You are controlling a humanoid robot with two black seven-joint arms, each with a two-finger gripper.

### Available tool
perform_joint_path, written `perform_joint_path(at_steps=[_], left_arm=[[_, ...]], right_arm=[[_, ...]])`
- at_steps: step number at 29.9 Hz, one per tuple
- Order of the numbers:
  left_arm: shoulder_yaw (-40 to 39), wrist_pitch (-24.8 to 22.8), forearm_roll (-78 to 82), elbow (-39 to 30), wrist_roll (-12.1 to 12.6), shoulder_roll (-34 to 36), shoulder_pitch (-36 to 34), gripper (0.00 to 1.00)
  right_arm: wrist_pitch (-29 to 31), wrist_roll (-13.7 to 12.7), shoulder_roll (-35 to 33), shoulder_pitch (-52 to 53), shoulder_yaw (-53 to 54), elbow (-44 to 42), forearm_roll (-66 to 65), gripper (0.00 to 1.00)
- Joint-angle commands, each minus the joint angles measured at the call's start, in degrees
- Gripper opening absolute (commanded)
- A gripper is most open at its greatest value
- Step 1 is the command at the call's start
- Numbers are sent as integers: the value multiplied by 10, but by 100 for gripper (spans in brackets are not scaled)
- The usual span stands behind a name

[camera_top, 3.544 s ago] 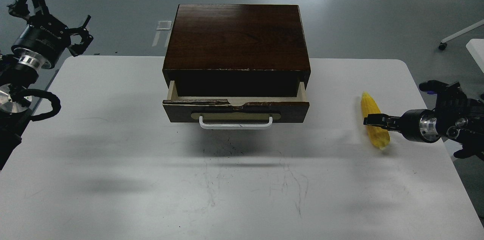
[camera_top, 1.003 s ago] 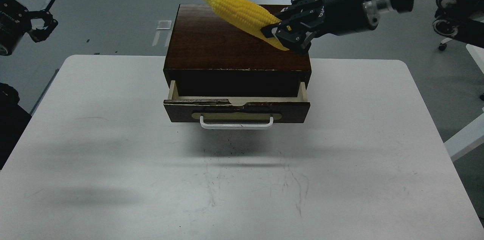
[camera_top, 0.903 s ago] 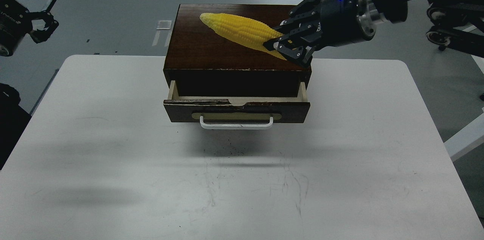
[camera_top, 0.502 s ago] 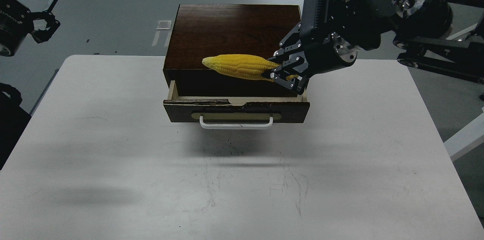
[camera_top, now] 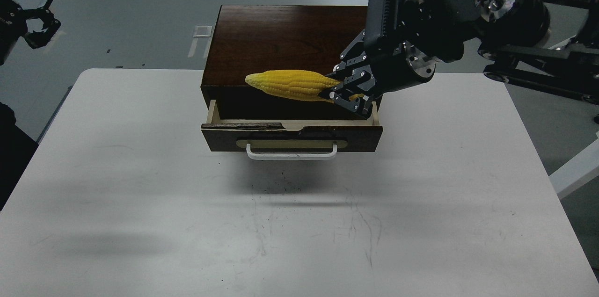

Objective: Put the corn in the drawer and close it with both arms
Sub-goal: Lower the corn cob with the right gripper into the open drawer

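Note:
The dark brown wooden box [camera_top: 290, 39] stands at the back middle of the white table [camera_top: 140, 194]. Its drawer [camera_top: 292, 135] is pulled partly open, with a chipped top edge and a white bar handle [camera_top: 291, 153]. My right gripper [camera_top: 344, 91] is shut on the thick end of the yellow corn [camera_top: 292, 84]. It holds the corn roughly level, tip pointing left, just above the open drawer's gap at the box's front edge. My left gripper [camera_top: 40, 23] is open and empty, far off at the upper left, beyond the table's corner.
The right arm [camera_top: 468, 21] reaches in from the upper right over the box's right rear corner. A white desk edge [camera_top: 575, 170] stands right of the table. Grey floor lies beyond the table.
My right gripper picked the corn off the table's right side, carried it over the box and lowered it to the drawer opening. In the last half second it shifted slightly left. The left gripper moved up and left.

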Motion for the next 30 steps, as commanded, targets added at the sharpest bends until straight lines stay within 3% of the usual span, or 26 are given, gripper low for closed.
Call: perform_joint_path(at_steps=[1,3,19,30], left_arm=[[1,0,0,0,0,1,2,98],[1,0,0,0,0,1,2,98],[1,0,0,0,-2,-1,4,98],[1,0,-2,2,-2,-1,7,98]], right_arm=[[0,7,-1,2,0,4,-1,24],[0,20,-1,3,0,11,-1,24],[0,20,27,9,1,4,-2,24],[1,20,73,14,-2,-54,-3,24]])
